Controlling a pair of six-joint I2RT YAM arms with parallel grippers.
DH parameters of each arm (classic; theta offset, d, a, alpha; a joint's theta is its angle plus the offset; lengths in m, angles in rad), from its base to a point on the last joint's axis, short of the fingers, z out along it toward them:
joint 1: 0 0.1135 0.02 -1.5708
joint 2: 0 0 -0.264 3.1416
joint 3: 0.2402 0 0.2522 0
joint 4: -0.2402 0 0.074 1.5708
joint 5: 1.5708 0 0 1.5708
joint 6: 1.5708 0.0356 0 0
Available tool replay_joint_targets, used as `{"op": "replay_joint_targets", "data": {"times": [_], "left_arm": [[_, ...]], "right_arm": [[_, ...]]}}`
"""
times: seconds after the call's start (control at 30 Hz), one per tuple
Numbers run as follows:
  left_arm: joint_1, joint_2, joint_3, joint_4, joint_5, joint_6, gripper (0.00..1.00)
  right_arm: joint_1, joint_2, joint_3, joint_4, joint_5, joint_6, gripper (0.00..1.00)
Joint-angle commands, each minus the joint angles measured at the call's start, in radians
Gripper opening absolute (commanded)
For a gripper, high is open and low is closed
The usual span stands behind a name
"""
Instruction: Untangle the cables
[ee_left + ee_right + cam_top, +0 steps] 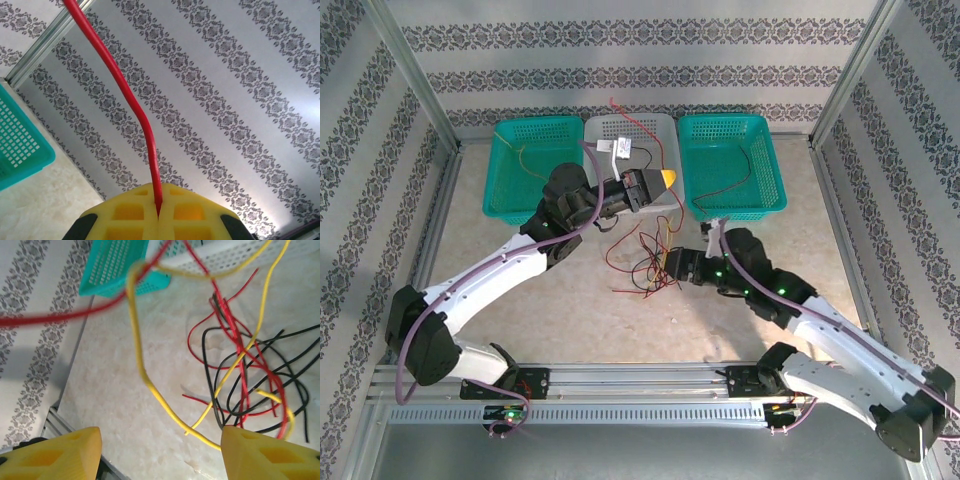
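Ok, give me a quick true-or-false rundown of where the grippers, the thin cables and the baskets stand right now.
1. A white mesh basket stands between a left teal plastic basket and a right teal plastic basket. True.
2. The left gripper is shut on a thin red cable. True.
3. The right gripper is clamped on a black cable. False: its yellow fingers stand apart, open.
4. The tangle of red, yellow and black cables lies inside the right teal plastic basket. False: it lies on the table, in front of the baskets.
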Motion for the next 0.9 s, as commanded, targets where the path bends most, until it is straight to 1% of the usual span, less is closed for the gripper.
{"op": "replay_joint_targets", "data": {"times": [0.0, 0.07, 0.13, 0.2, 0.3, 0.33, 0.4, 0.5, 0.77, 0.87], "left_arm": [[0.006, -0.031, 0.048, 0.022, -0.003, -0.039, 0.00], [0.006, -0.042, 0.055, 0.006, -0.001, -0.031, 0.00], [0.006, -0.056, 0.060, -0.024, -0.008, -0.009, 0.00], [0.007, -0.070, 0.069, -0.057, -0.023, 0.012, 0.00], [0.022, -0.077, 0.108, -0.115, -0.066, 0.001, 0.00], [0.030, -0.077, 0.124, -0.128, -0.073, -0.006, 0.00], [0.045, -0.081, 0.167, -0.154, -0.088, -0.015, 0.00], [0.068, -0.086, 0.226, -0.167, -0.090, -0.026, 0.00], [0.127, -0.104, 0.365, -0.209, -0.070, -0.036, 0.00], [0.135, -0.102, 0.418, -0.242, -0.033, -0.033, 0.00]], "right_arm": [[0.003, 0.042, -0.024, 0.151, 0.074, 0.025, 0.62], [-0.002, 0.060, -0.030, 0.156, 0.101, 0.015, 0.58], [-0.009, 0.069, -0.036, 0.160, 0.105, 0.009, 0.48], [-0.009, 0.067, -0.052, 0.160, 0.119, 0.008, 0.29], [-0.011, 0.053, -0.093, 0.157, 0.131, 0.027, 0.14], [-0.012, 0.050, -0.108, 0.154, 0.133, 0.032, 0.11], [-0.012, 0.045, -0.131, 0.130, 0.146, 0.047, 0.07], [-0.015, 0.075, -0.151, 0.100, 0.134, 0.065, 0.06], [-0.029, 0.195, -0.212, 0.147, 0.106, 0.133, 0.08], [-0.044, 0.254, -0.209, 0.147, 0.088, 0.137, 0.09]]}}
